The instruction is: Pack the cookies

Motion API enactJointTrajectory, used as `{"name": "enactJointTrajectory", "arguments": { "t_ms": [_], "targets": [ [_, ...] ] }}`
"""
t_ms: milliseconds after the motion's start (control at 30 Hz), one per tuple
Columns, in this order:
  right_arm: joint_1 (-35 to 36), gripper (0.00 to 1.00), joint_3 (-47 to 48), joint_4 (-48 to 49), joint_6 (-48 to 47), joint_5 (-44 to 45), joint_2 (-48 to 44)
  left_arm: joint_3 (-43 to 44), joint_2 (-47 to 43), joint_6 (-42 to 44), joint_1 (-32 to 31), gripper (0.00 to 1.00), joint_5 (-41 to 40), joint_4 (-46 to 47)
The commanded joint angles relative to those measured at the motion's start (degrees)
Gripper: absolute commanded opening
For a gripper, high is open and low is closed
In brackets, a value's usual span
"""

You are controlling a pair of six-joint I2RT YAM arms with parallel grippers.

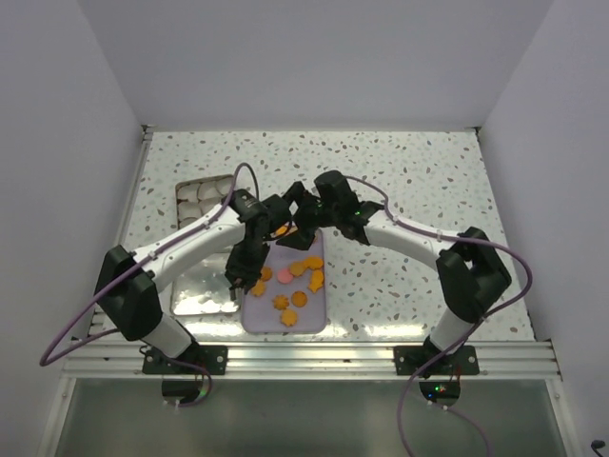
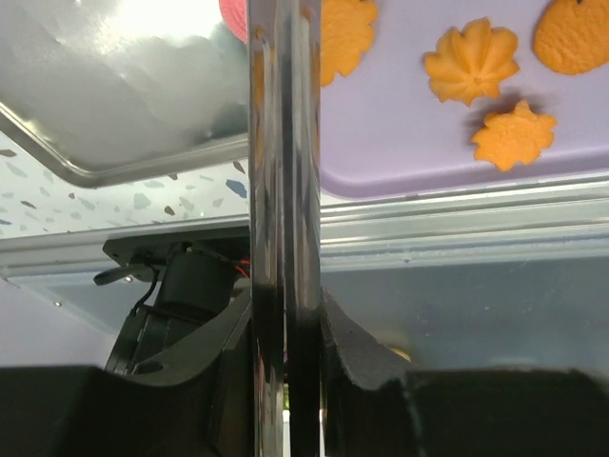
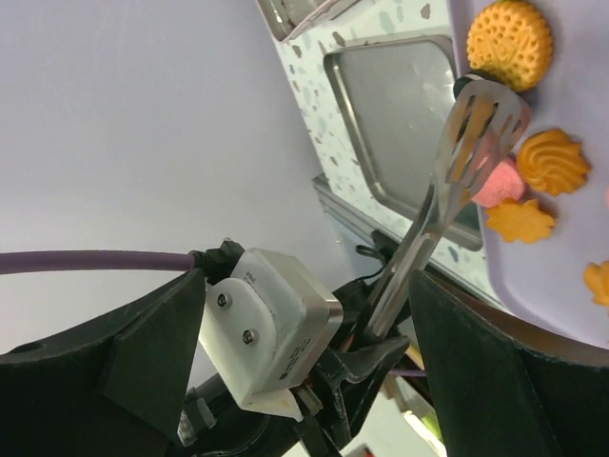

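Note:
Several orange cookies [image 1: 300, 276] lie on a lavender tray [image 1: 266, 312] in the middle of the table. My left gripper [image 1: 243, 265] is shut on metal tongs [image 2: 284, 171], whose two arms are squeezed close together. In the right wrist view the tongs' slotted head [image 3: 481, 124] rests against a pink cookie [image 3: 500, 186], beside a round orange cookie [image 3: 514, 43] and a swirled one [image 3: 552, 160]. Whether the pink cookie is clamped is unclear. My right gripper [image 1: 290, 214] hovers over the tray's far end, its jaws wide open and empty, facing the left wrist.
A square tin [image 1: 203, 197] with white paper liners sits at the back left of the tray. A shiny flat metal lid [image 1: 190, 286] lies left of the tray, under my left arm. The table's aluminium front rail [image 1: 314, 357] runs just below the tray.

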Motion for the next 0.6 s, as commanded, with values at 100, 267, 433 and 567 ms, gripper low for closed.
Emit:
{"name": "enactJointTrajectory", "arguments": {
  "t_ms": [100, 267, 433, 567],
  "targets": [
    [-5.0, 0.90, -10.1, 6.0, 3.2, -2.4, -6.2, 0.2, -5.6, 1.3, -0.7, 0.29, -3.7, 7.8],
    [-8.6, 0.94, -5.2, -4.1, -4.4, -3.1, -7.1, -2.1, -7.9, 1.1, -0.7, 0.27, -3.8, 9.5],
    [-7.0, 0.95, -2.2, -6.6, -6.2, -6.1, -0.8, -1.7, -9.5, 2.1, -0.7, 0.24, -3.8, 10.6],
    [-4.1, 0.96, 6.3, -12.5, -10.3, -6.5, 3.8, -1.2, -10.2, 3.7, -0.7, 0.24, -4.8, 10.9]
  ]
}}
